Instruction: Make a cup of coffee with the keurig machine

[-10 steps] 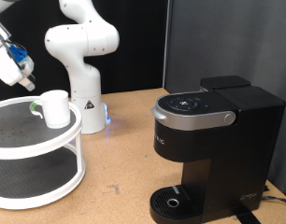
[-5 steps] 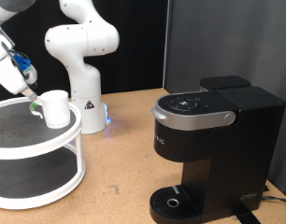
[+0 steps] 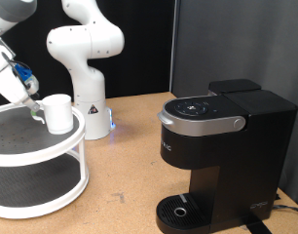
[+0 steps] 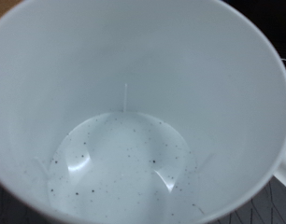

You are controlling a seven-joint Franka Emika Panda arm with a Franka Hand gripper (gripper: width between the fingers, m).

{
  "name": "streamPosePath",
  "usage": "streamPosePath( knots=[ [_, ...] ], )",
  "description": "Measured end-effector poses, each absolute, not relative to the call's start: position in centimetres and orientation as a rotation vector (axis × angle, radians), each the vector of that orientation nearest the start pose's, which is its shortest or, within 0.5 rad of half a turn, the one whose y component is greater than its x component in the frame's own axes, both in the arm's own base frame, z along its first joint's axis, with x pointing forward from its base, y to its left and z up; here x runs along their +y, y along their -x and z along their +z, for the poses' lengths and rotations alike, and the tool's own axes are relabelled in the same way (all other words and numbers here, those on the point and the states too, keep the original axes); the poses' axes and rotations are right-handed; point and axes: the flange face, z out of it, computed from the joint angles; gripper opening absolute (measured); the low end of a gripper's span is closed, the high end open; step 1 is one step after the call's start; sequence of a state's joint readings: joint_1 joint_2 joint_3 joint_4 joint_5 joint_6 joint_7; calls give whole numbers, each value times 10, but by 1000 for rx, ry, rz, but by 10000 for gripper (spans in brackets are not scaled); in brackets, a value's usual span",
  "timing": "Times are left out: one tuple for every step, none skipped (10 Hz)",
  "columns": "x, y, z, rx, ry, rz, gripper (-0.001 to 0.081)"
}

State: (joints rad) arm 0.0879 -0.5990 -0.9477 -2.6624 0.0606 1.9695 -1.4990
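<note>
Step in hand, as I read it: fetching the cup (image 3: 57, 113) off the two-tier white turntable (image 3: 76, 146), i.e. the approach to grasp. Cup sits upright on the turntable's upper tier, near its rim on the side facing the keurig machine (image 3: 219, 156), and well apart from the machine itself. The gripper (image 3: 34, 103) is at the cup's far side from the machine, right against it. Can't tell if fingers are spread or pinching; only a fingertip shows by the cup's handle in the exterior view. Wrist view is filled by the cup's inside (image 4: 134, 121): empty, speckled bottom.

Next move calls for a firm hold on the cup's handle before any lift.

Vs. 1 s ago: gripper has come down and closer to the cup; cup and machine haven't moved. Machine lid is shut, drip tray bare.
</note>
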Motion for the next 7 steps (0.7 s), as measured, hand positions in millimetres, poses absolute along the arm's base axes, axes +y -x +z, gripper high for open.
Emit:
streamPosePath(
  knots=[
    [-245,-255,336,-978,2408,-463,800],
    [-245,-254,332,-972,2414,-468,800],
    [-244,-254,328,-967,2420,-467,800],
    [-243,-254,324,-962,2423,-457,800],
    [-242,-255,320,-961,2424,-449,800],
    [-241,-256,317,-961,2425,-448,800],
    [-240,-256,314,-956,2420,-449,800]
  ],
)
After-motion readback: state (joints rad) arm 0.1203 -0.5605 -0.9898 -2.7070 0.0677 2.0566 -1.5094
